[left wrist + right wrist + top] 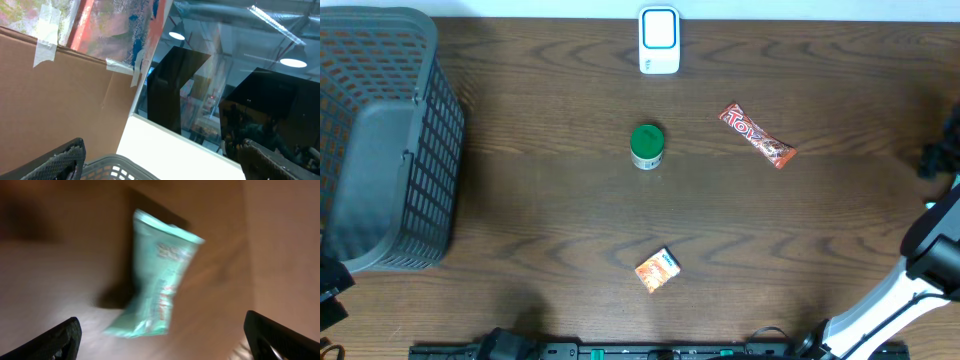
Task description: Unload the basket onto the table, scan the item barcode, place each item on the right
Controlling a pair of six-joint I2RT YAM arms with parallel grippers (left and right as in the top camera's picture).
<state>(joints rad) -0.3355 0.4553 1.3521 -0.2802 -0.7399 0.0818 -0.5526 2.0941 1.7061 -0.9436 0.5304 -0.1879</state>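
Overhead: scanner (pixel 659 40) at far edge; can (pixel 647 146), candy bar (pixel 757 136) and orange packet (pixel 658 270) lie well apart from it.
Left wrist: my left gripper (pixel 160 150) gapes empty by the basket (pixel 120 167) rim.
Right wrist: my right gripper (pixel 161 322) is spread wide, teal pouch (pixel 160 280) loose ahead, blurred; most scanning looks left to do

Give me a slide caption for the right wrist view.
Blurred teal packet beyond the wide-open right gripper.

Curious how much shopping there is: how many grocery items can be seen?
4: a green-lidded tub mid-table, a red candy bar right of it, an orange packet nearer the front, a blurred teal pouch in the right wrist view, just peeking in at the overhead view's right edge. The basket may hide more.
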